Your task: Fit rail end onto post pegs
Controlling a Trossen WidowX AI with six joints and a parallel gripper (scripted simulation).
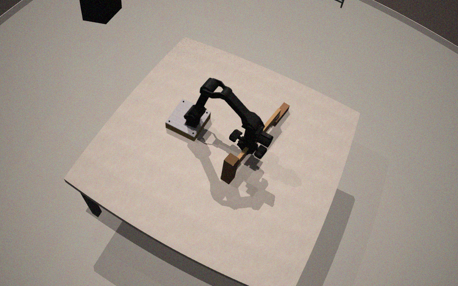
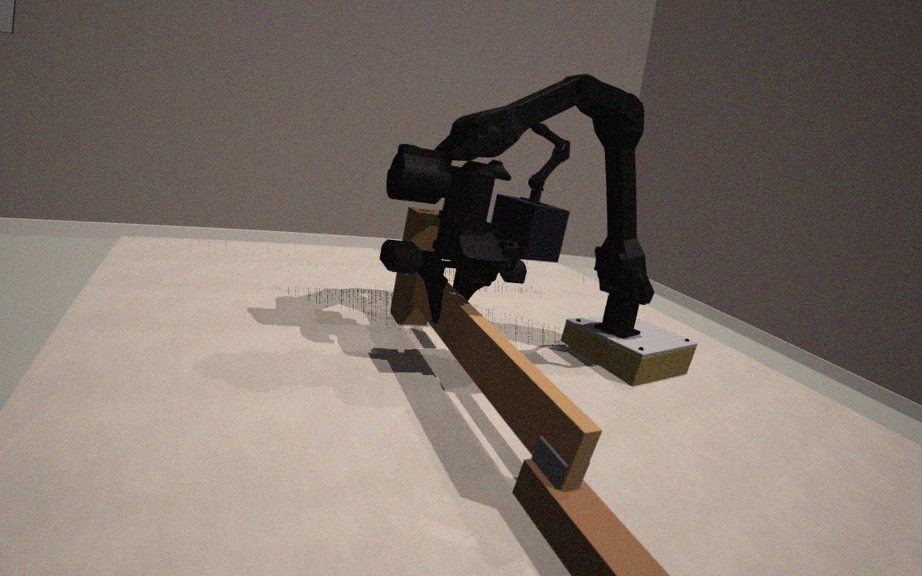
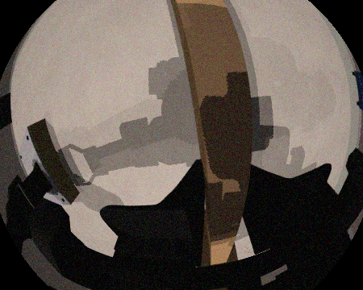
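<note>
The long wooden rail [image 1: 272, 119] [image 2: 507, 369] [image 3: 223, 84] is raised off the table and looks roughly level. Its far end sits at the dark bracket [image 2: 550, 462] on the low footboard block [image 1: 285, 107] [image 2: 597, 526]. My gripper [image 1: 247, 149] [image 2: 450, 299] [image 3: 213, 163] points down and is shut on the rail near its post end. The rail's near end is at or very close to the upright wooden post [image 1: 228, 170] [image 2: 410, 299]. The pegs and holes are hidden, so I cannot tell how deep the pegs sit or whether the end touches.
The arm's base block [image 1: 188, 119] [image 2: 632, 358] [image 3: 52, 161] stands to one side of the rail. The arm arches from it over the table [image 1: 145, 156] [image 2: 185, 444]. The post's outer side faces the table's front edge. Shadows of the arm fall around the post.
</note>
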